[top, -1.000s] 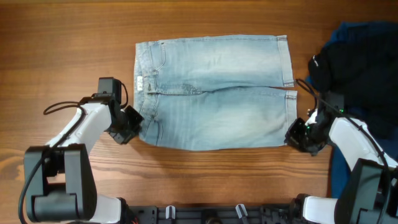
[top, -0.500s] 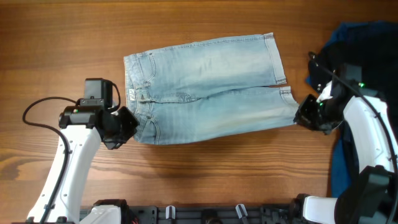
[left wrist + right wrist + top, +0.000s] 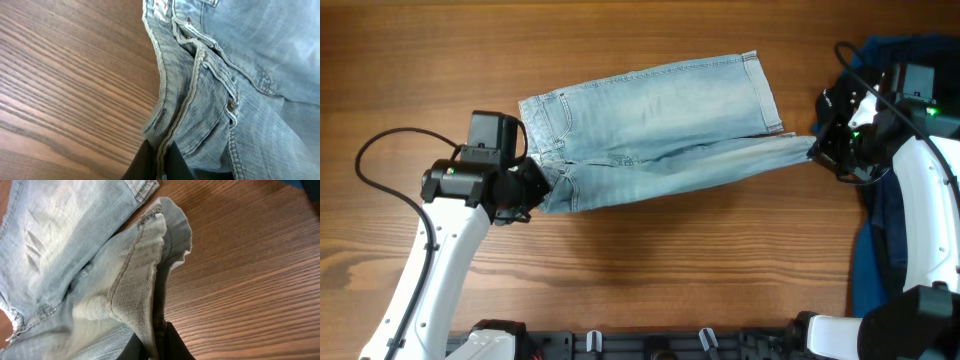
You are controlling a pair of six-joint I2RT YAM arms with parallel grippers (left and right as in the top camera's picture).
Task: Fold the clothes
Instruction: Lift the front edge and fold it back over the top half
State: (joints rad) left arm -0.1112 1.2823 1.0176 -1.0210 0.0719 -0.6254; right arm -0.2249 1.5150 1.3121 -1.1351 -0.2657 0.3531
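Shorts [image 3: 650,110]: faded denim, stitched seams, creased; grained wood table [image 3: 620,280].

The label [image 3: 160,6] on the denim shorts [image 3: 650,120] cannot be read.

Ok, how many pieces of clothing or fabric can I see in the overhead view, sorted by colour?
Light-blue denim shorts: 1
Black garment: 1
Dark-blue fabric: 1
Total: 3
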